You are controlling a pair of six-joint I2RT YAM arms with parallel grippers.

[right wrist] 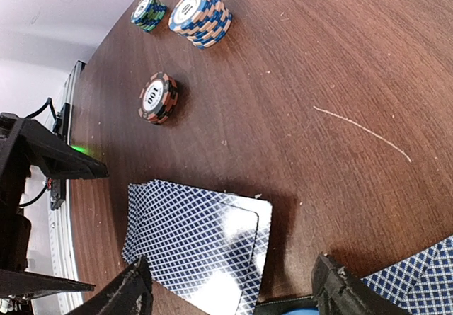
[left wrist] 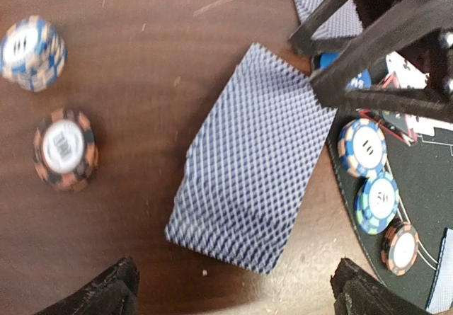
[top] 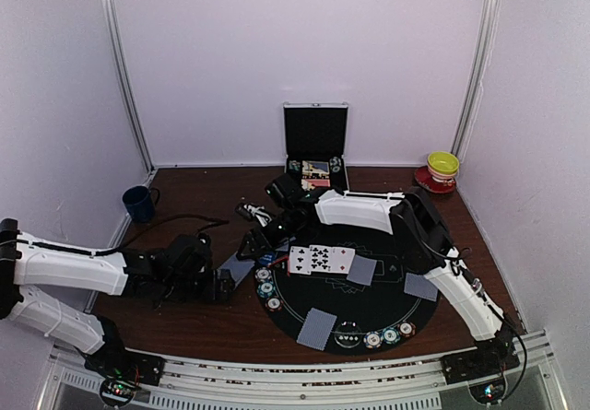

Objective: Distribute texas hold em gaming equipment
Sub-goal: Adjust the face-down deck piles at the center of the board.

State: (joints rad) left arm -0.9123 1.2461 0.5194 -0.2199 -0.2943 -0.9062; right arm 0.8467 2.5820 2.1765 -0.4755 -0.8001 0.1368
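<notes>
Seen from above, the left arm (top: pixel 74 272) lies low, stretched rightward across the brown tabletop (top: pixel 203 207). The right arm (top: pixel 359 209) rises from its base, bends at the elbow and reaches left over a round black mat (top: pixel 369 304). The left pincer (left wrist: pixel 237 287) hangs with fingers wide apart and empty above a face-down deck of cards (left wrist: pixel 255 187), which lies on the tabletop between its tips. The right pincer (right wrist: pixel 230 279), also apart and empty, hovers with the same deck partly between its tips. Small chip stacks (right wrist: pixel 202 18) stand near the deck.

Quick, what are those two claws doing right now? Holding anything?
Left gripper: open, empty, above the deck of cards.
Right gripper: open, holding nothing.
</notes>
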